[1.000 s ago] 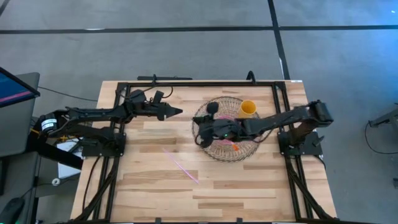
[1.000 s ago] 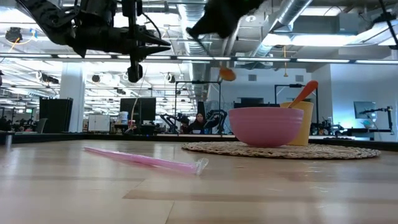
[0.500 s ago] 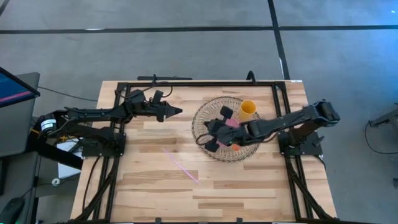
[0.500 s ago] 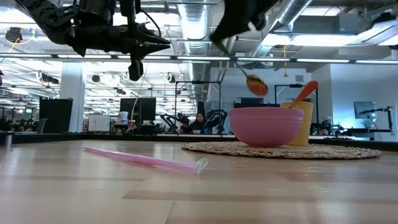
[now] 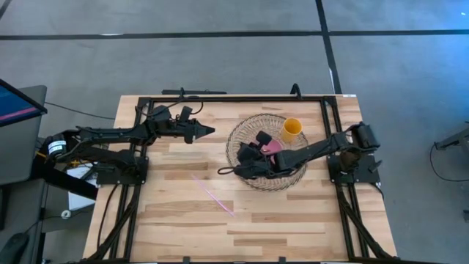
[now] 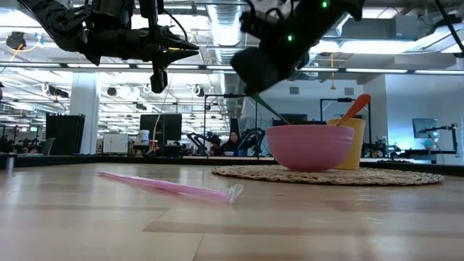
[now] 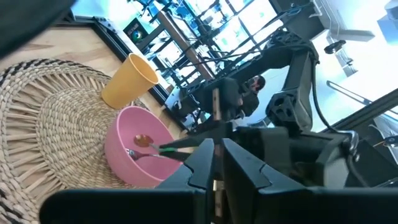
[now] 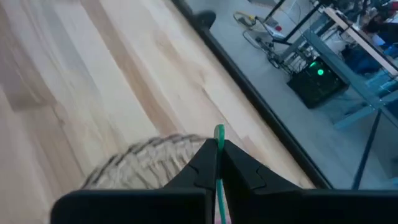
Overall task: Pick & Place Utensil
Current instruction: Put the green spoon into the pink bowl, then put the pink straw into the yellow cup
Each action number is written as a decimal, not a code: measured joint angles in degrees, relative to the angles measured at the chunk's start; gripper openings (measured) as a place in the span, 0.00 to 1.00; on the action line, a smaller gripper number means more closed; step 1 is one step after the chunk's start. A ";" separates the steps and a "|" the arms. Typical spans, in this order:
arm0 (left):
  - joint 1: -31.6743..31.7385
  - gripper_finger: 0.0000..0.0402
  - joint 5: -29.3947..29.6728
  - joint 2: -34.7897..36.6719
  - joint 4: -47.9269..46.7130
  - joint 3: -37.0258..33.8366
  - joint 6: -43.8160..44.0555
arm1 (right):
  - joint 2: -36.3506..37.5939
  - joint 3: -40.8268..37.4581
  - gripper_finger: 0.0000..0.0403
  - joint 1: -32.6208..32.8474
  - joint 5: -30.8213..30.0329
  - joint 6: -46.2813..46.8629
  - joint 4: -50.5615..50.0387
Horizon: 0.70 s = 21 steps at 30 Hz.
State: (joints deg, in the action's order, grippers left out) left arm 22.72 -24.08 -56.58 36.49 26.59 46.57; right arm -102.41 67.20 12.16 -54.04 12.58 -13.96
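right gripper (image 5: 245, 163) fingers still clamped on green-handled spoon (image 7: 149, 149); spoon head has dropped into pink bowl (image 6: 309, 147) since last second. release next. left gripper (image 5: 207, 132) parked above surface, fingers closed.

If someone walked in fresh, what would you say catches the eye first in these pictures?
Probably the right gripper over the round woven mat, lowering a green-handled spoon into the pink bowl. Next, the yellow cup behind the bowl and an orange utensil in the bowl. Last, the pink straw lying alone on the wooden table, while the left gripper waits apart.
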 joint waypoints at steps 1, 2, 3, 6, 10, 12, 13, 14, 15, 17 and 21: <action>0.00 0.08 0.00 0.00 0.01 0.00 -0.01 | -0.19 -0.02 0.02 0.00 0.02 0.02 0.02; 0.00 0.08 0.00 0.00 0.02 0.00 0.00 | -0.18 -0.01 0.02 0.01 0.02 0.08 0.20; 0.00 0.08 0.00 0.00 0.02 0.00 0.00 | -0.13 0.01 0.02 -0.13 0.12 0.15 0.24; 0.00 0.08 0.00 0.00 0.02 0.00 0.00 | -0.11 0.02 0.02 -0.54 1.52 2.25 -0.52; 0.00 0.08 0.00 0.00 0.02 0.00 0.00 | 0.04 0.02 0.04 -1.24 1.70 6.23 -0.79; 0.00 0.08 0.00 0.00 0.02 0.00 0.08 | 0.04 0.02 0.05 -1.81 3.51 7.68 -2.03; 0.00 0.08 0.00 0.00 0.02 0.00 0.19 | 0.04 0.02 0.06 -2.20 4.63 8.95 -2.93; 0.00 0.08 0.00 -0.02 0.02 0.00 0.24 | 0.04 0.02 0.06 -2.62 5.86 10.50 -4.01; 0.00 0.08 0.00 -0.02 0.02 0.00 0.26 | 0.04 0.02 0.07 -3.03 7.12 12.07 -5.11; 0.00 0.08 0.00 -0.02 0.02 0.00 0.35 | 0.04 0.02 0.07 -3.85 8.71 13.95 -7.06; 0.00 0.08 0.00 -0.02 0.02 0.00 0.35 | 0.04 0.02 0.08 -4.52 9.01 14.17 -8.22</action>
State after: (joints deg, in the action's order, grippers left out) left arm 22.72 -24.08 -56.60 36.51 26.59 46.92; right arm -102.37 67.22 7.64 -45.04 26.75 -22.17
